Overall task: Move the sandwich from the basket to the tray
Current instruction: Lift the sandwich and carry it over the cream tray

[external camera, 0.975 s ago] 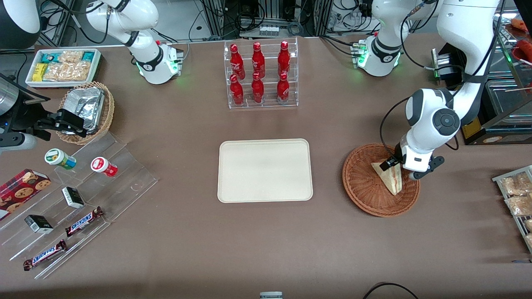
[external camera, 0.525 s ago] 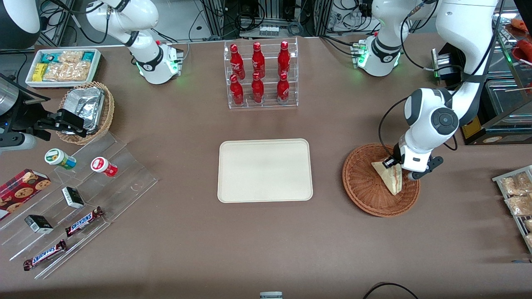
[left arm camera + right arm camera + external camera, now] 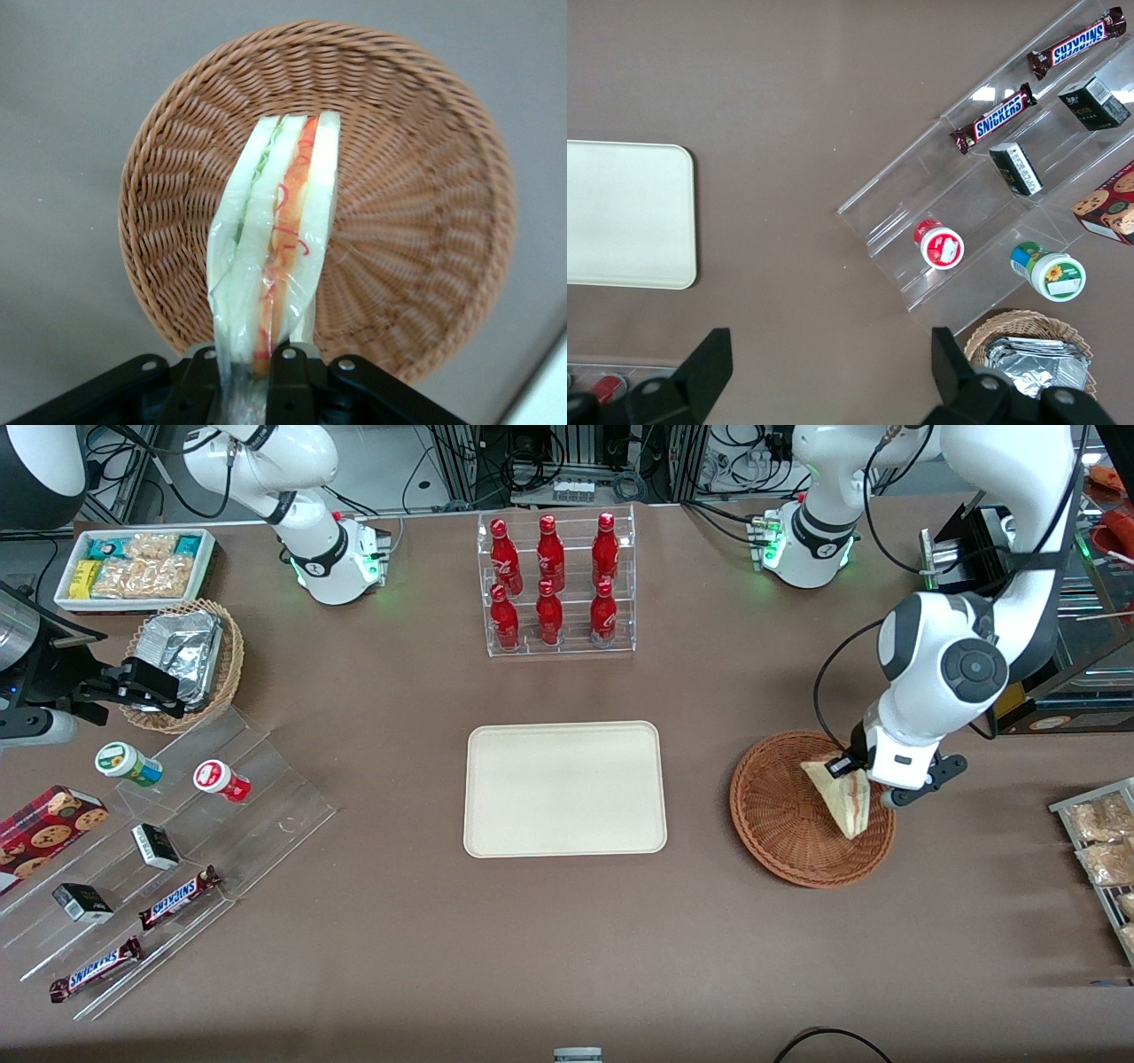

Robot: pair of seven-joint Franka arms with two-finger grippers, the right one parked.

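The sandwich (image 3: 843, 801) is a plastic-wrapped triangular wedge with pale bread and red and green filling. My left gripper (image 3: 858, 772) is shut on one end of it and holds it lifted over the reddish-brown wicker basket (image 3: 780, 815). In the left wrist view the sandwich (image 3: 275, 257) hangs between my fingers (image 3: 297, 372), clear of the basket (image 3: 416, 204) floor below it. The cream tray (image 3: 564, 788) lies flat and bare at the table's middle, well away from the basket toward the parked arm's end; one end of the tray (image 3: 629, 217) shows in the right wrist view.
A clear rack of red bottles (image 3: 555, 584) stands farther from the front camera than the tray. A wire rack of snack packets (image 3: 1099, 841) sits at the working arm's end. A tan basket with foil packets (image 3: 182, 660), a white bin (image 3: 133, 567) and an acrylic stand with snacks (image 3: 168, 868) lie toward the parked arm's end.
My left gripper has risen with the sandwich in it, lifting it off the basket floor and shifting slightly toward the working arm's end. Nothing else has moved.
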